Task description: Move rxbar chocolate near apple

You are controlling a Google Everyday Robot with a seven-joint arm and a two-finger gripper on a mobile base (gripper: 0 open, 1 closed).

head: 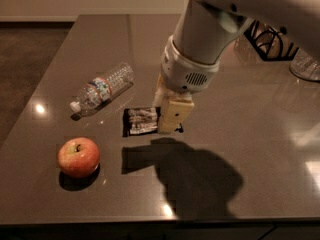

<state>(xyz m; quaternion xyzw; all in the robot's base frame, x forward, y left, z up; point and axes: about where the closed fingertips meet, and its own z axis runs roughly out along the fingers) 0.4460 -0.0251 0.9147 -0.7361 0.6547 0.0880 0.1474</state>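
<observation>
The rxbar chocolate point(140, 121), a flat black wrapper with pale lettering, hangs level a little above the table and casts a shadow below it. My gripper point(169, 120) comes down from above and is shut on the bar's right end. The red and yellow apple point(78, 156) sits on the table to the lower left of the bar, about a bar's length away. The arm's wide white wrist hides the table behind and to the right of the gripper.
A clear plastic water bottle point(102, 90) lies on its side up and left of the bar. A black wire stand point(267, 40) and a glass object point(306, 66) are at the far right. The dark table's point(260, 134) front edge runs just below the apple.
</observation>
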